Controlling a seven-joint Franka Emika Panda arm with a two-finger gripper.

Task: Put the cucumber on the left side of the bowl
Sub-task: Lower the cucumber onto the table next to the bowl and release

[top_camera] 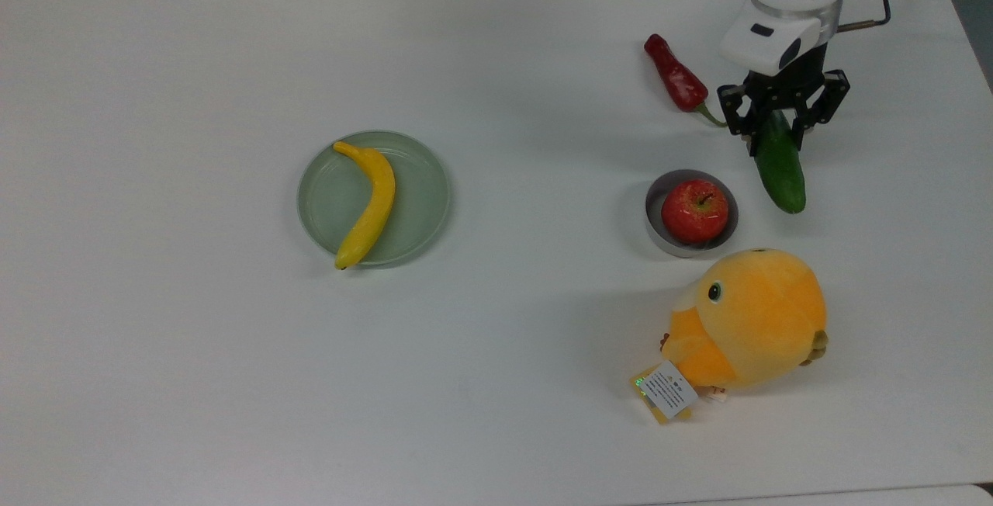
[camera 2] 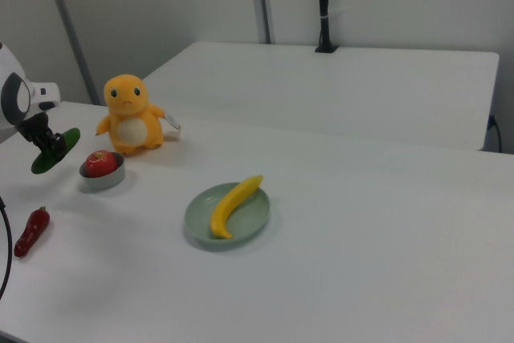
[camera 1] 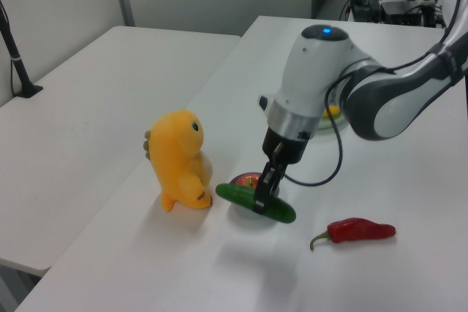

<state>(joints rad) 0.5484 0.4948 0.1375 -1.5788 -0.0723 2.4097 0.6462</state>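
Top view: the robot's black two-finger gripper [top_camera: 782, 124] squeezes the middle of the long, smooth, dark green cucumber [top_camera: 780, 167]. The cucumber sticks out past the fingers toward the bottom of the top view. It sits just beside the small round grey bowl [top_camera: 656, 225], on the top view's right of it, not touching it. A shiny red apple [top_camera: 694, 210] fills the bowl. The wrinkly red chili pepper [top_camera: 676, 77] lies on the white table [top_camera: 194, 374] near the fingers, on the top view's left of them. The soft orange plush toy [top_camera: 749, 320] sits past the visible end of the cucumber, well apart from the fingers.

In the left view the cucumber [camera 1: 256, 202] hangs level in the fingers, up off the table, in front of the bowl. The yellow curved banana [top_camera: 368, 204] on the flat pale green plate [top_camera: 419, 188] is far from the fingers.
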